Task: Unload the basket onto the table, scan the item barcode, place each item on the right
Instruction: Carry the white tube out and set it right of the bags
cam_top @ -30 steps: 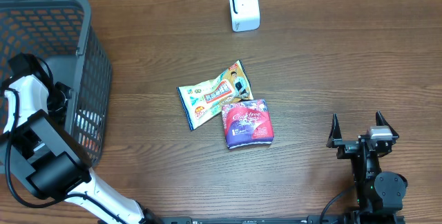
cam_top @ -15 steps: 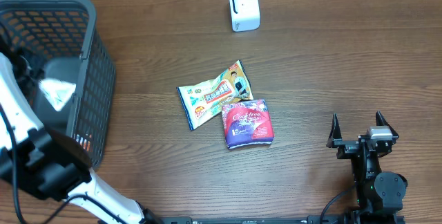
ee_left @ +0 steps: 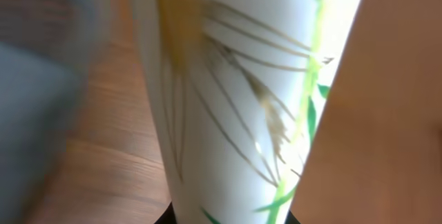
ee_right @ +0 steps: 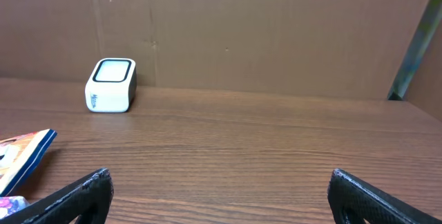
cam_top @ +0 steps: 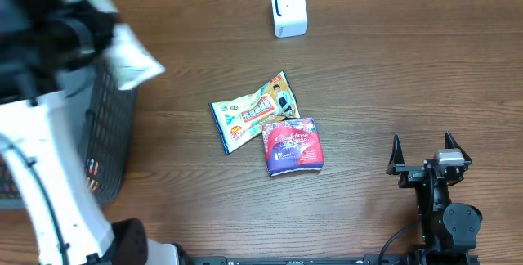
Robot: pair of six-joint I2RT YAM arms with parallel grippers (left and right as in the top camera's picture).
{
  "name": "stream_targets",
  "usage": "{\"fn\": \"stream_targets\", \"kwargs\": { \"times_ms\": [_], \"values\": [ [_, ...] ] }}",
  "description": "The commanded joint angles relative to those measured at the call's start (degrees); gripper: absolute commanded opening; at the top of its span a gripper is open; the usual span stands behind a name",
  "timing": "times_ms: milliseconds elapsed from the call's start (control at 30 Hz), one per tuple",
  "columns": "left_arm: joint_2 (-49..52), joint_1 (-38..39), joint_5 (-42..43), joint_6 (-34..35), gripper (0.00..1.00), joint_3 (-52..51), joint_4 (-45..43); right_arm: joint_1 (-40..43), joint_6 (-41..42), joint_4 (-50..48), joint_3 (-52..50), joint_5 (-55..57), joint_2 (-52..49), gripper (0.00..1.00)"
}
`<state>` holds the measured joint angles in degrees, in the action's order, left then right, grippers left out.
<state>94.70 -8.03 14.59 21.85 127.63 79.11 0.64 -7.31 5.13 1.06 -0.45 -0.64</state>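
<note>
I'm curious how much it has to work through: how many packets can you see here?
3. A white packet held up over the basket, a yellow-and-green snack packet mid-table, and a purple packet against it. More may be hidden in the basket.

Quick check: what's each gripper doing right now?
Left gripper: shut on the white packet.
Right gripper: open, holding nothing.

Glossy white packet point(ee_left: 228, 99) — matt wood-grain table point(cam_top: 392, 77) — plastic mesh basket point(cam_top: 110, 138)
</note>
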Motion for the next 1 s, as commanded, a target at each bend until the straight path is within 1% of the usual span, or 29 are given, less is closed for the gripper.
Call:
{"fn": "stream_targets", "kwargs": {
  "times_ms": [0,133,200,267,433,500,600,667,833,933,967],
  "values": [
    [3.78,12.55,-5.84,-2.27,0.04,-3.98,-0.81,-0.26,-0.04,-0.33,-0.59,0.39,0.46,1.0],
    [9.51,23.32,-6.21,-1.03,0.04,-8.7,-5.14,-0.26,-0.04,-0.33,-0.59,0.39,0.46,1.0],
    [13.29,27.36,-6.19,1.27,0.04,-9.77,-8.85,-0.26,-0.04,-0.33,-0.59,0.39,0.46,1.0],
    [17.2,30.75,-6.12,5.07,0.04,-9.9,-13.18,-0.26,-0.04,-0.31,-0.59,0.39,0.46,1.0],
    [25.16,37.07,-5.53,10.47,0.04,-9.9,-24.26,-0.26,-0.04,-0.31,-0.59,0.39,0.46,1.0],
    [28.26,39.41,-5.64,13.64,0.04,-9.9,-28.11,-0.26,-0.04,-0.33,-0.59,0.39,0.46,1.0],
    [32.46,41.79,-5.64,20.06,0.04,-9.9,-31.78,-0.26,-0.04,-0.31,-0.59,0.39,0.46,1.0],
    [35.15,43.04,-5.6,23.02,0.04,-9.9,-33.62,-0.26,-0.04,-0.33,-0.59,0.39,0.46,1.0],
    [40.37,44.96,-5.6,23.61,0.04,-9.9,-34.32,-0.26,-0.04,-0.31,-0.59,0.39,0.46,1.0],
    [41.44,45.29,-5.66,23.56,0.04,-9.9,-33.94,-0.26,-0.04,-0.33,-0.59,0.39,0.46,1.0],
    [41.44,45.29,-5.66,23.19,0.08,-9.88,-33.94,-0.26,-0.04,-0.33,-0.59,0.39,0.46,1.0]
  ]
}}
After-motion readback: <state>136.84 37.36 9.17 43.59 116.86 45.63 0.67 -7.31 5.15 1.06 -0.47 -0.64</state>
